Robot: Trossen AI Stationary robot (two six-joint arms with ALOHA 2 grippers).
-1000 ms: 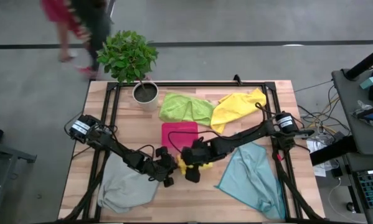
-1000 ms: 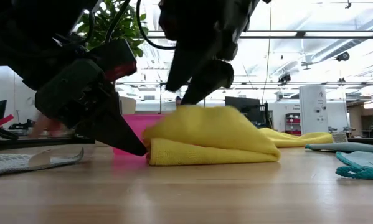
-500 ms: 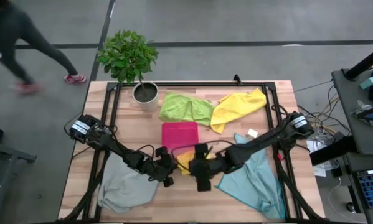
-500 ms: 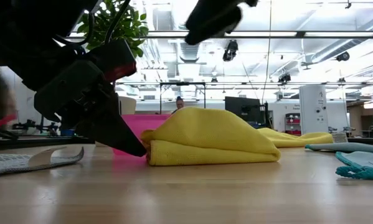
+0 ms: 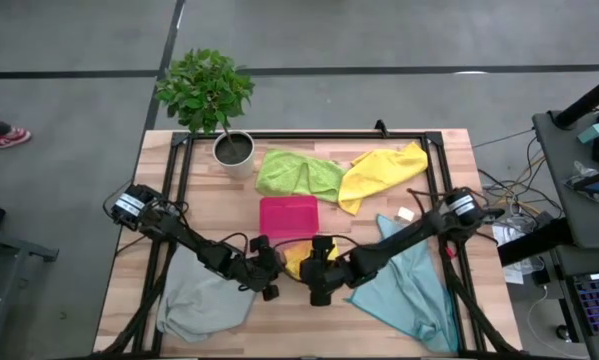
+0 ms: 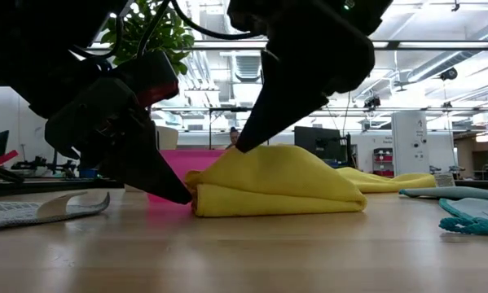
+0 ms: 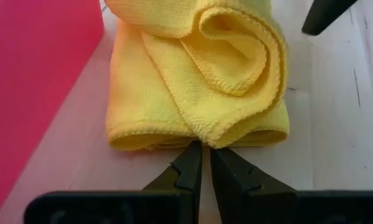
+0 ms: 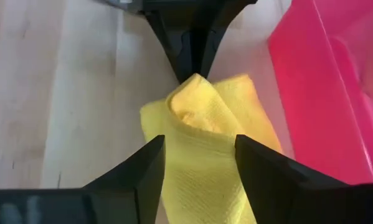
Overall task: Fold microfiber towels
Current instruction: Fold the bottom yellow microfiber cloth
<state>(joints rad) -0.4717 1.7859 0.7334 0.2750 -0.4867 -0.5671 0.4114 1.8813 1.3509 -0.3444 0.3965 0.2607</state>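
A folded yellow towel [image 5: 297, 257] lies on the table just near of the pink tray [image 5: 288, 215]. My left gripper [image 7: 205, 149] is shut at the towel's left end [image 6: 196, 194], low on the table. My right gripper [image 8: 198, 142] is open and slants down over the towel from the right. Its two fingers [image 8: 150, 163] stand on either side of the towel's raised hump [image 8: 195, 115]. Loose on the table lie a lime green towel [image 5: 299, 172], a second yellow towel [image 5: 379, 172], a teal-blue towel [image 5: 409, 285] and a pale grey towel [image 5: 204, 305]. My left gripper nips the folded edge [image 7: 202, 138] at the towel's left end between its two fingertips. It comes slanting down from the table's left. The towel rests on the table. My right gripper has one fingertip [image 6: 242, 146] at the towel's top; whether it touches, I cannot tell.
A potted plant [image 5: 209, 95] stands at the far left edge. The table's black frame [image 5: 309, 135] runs along the back and sides. A small white piece [image 5: 406, 213] lies by the right arm. Bare wood shows in front of the yellow towel.
My right gripper rose clear of the folded yellow towel, then came back down onto its top and rolled about its own line. The towel has stayed in place. A person has walked away past the table's far left corner.
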